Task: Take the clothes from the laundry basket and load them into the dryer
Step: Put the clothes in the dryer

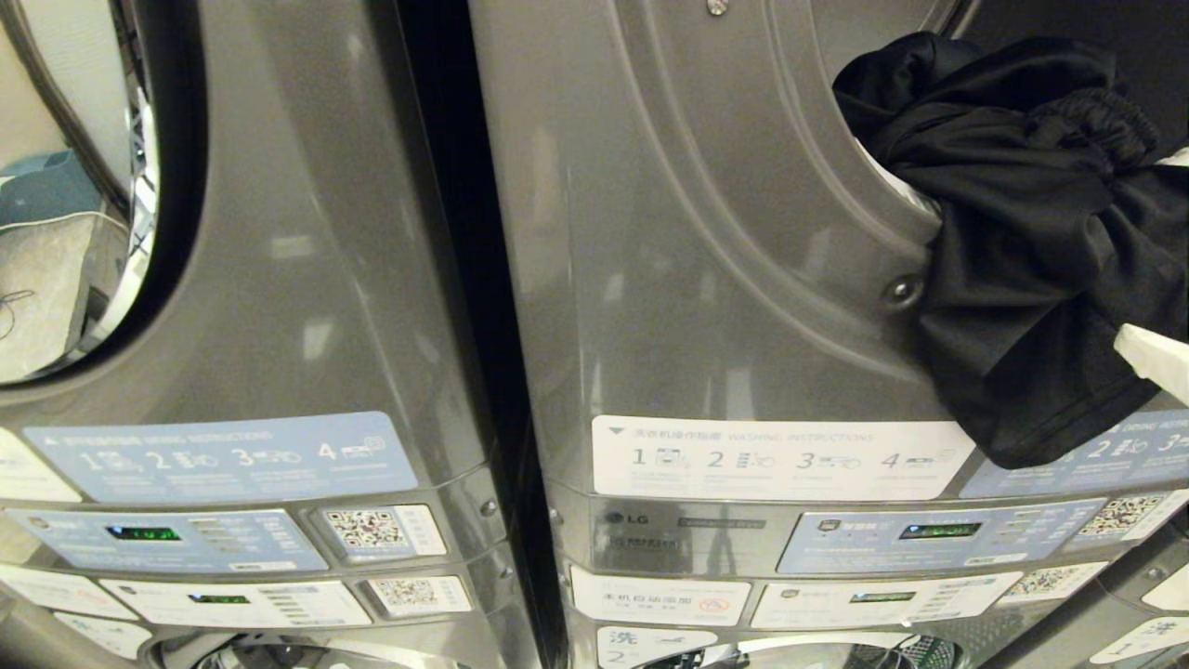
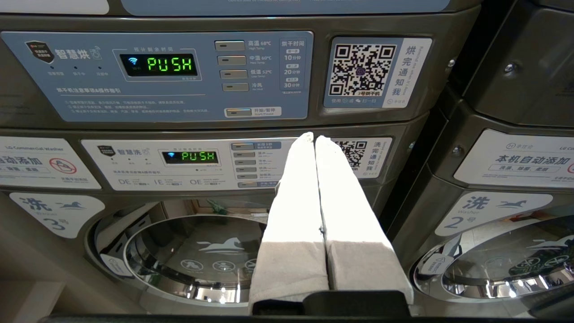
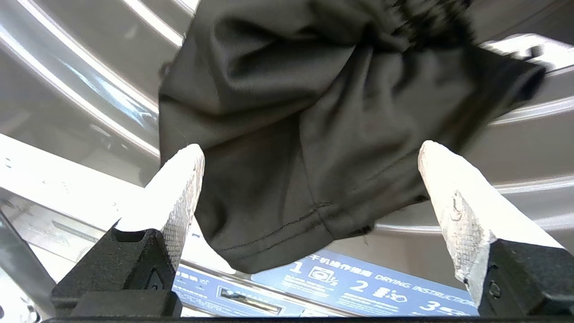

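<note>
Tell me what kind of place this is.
Probably a self-service laundromat: stacked machines side by side, each with a payment QR code sticker, numbered instruction labels on the fronts, and a black garment hanging from a dryer opening.

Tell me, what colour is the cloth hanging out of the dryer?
Black cloth, plain; the head view shows it best.
</note>
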Controlling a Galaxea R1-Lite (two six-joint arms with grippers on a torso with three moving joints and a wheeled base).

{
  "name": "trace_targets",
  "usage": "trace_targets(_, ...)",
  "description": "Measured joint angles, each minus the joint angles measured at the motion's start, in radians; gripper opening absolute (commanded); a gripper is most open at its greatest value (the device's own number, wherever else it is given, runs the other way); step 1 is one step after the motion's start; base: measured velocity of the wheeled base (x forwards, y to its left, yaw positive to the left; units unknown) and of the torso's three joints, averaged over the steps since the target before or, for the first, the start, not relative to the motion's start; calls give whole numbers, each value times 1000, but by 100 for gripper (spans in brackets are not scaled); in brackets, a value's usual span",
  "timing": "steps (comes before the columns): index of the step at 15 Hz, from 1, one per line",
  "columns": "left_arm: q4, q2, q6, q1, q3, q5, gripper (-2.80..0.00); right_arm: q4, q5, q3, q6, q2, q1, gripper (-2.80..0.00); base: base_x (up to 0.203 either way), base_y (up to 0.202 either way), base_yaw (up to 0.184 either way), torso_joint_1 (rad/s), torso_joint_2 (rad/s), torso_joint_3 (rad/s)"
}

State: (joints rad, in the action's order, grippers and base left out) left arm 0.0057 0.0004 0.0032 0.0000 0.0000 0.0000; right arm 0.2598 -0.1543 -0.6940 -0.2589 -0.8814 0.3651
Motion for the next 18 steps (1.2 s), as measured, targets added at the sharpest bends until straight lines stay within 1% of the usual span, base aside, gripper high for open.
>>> trace_targets(3,0,0,0,0,0,0,-280,49,-1,5,-5,-46,-1,0,0,0,0,0,0,0)
trace_targets(14,0,0,0,0,0,0,-280,101,-15,-10,-8,-164,-2,0,0,0,0,0,0,0)
trace_targets(15,0,0,0,0,0,0,-280,119,-15,-10,-8,-175,-2,-280,0,0,0,0,0,0)
trace_targets(18,0,0,0,0,0,0,-280,146,-17,-13,-9,-202,-2,-280,0,0,0,0,0,0)
